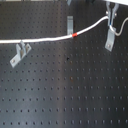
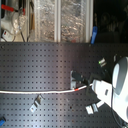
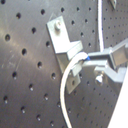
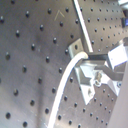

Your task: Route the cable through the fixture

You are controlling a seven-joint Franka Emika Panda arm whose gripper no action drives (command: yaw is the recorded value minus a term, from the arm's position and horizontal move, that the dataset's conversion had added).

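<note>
Your gripper (image 3: 92,59) pinches the cable (image 1: 50,38); both exterior views show its red band (image 1: 75,35).

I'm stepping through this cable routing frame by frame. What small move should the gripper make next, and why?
Probably ease the gripper down so the cable seats in the metal clip. In both wrist views the fingers appear to pinch the cord right beside that clip, and it arcs past the bracket rather than clearly sitting inside. The first exterior view shows it curving with some slack past the clips.

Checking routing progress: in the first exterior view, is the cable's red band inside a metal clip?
No: the red band lies right at the near end of the middle clip.
</note>
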